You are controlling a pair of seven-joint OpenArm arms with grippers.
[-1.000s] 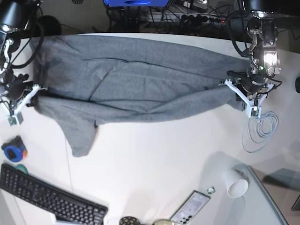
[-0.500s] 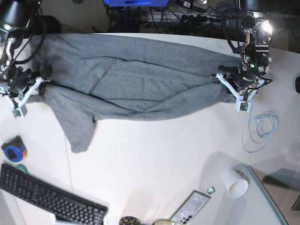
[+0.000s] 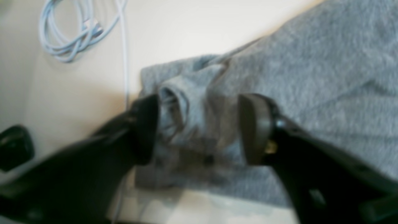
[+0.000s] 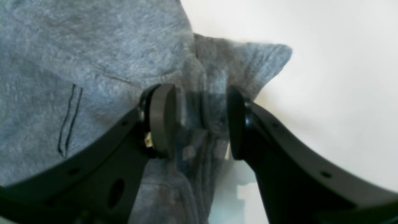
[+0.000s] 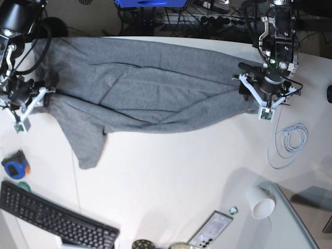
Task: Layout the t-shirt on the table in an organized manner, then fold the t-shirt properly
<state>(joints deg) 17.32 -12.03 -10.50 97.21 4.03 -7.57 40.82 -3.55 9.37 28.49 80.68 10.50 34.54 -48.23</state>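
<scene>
your t-shirt (image 5: 140, 85) is a heather-grey knit stretched in a long band across the far half of the table (image 5: 171, 171), running from one arm to the other. it is not flat: long creases run along its length, and one sleeve (image 5: 85, 142) hangs out from the band toward the near side, at the base view's left. the near edge of the band curves loosely across the white top.

at the base view's right end, your left gripper (image 3: 199, 127) stands over a bunched corner of the shirt (image 3: 279, 77). its jaws are spread apart, with a rolled hem lying in the gap between them. the cloth sits close to one finger (image 3: 144, 127), but the picture is too blurred to tell whether it touches. in the base view this gripper (image 5: 267, 93) is at the shirt's end, near the table's far edge.

at the base view's left end, your right gripper (image 4: 200, 121) also has its jaws parted. a folded, gathered corner of the shirt (image 4: 93, 62) lies between its two pads (image 4: 161, 119), with the cloth filling the space between them. in the base view this gripper (image 5: 26, 106) is at the shirt's other end.

around the shirt you have a coiled pale blue cable (image 5: 288, 142) just beside the left arm, also seen in the left wrist view (image 3: 77, 34). nearer you lie a white paper cup (image 5: 261, 203) on its side, a phone (image 5: 210, 231), a black keyboard (image 5: 54, 218) and a small blue tape measure (image 5: 15, 166).
</scene>
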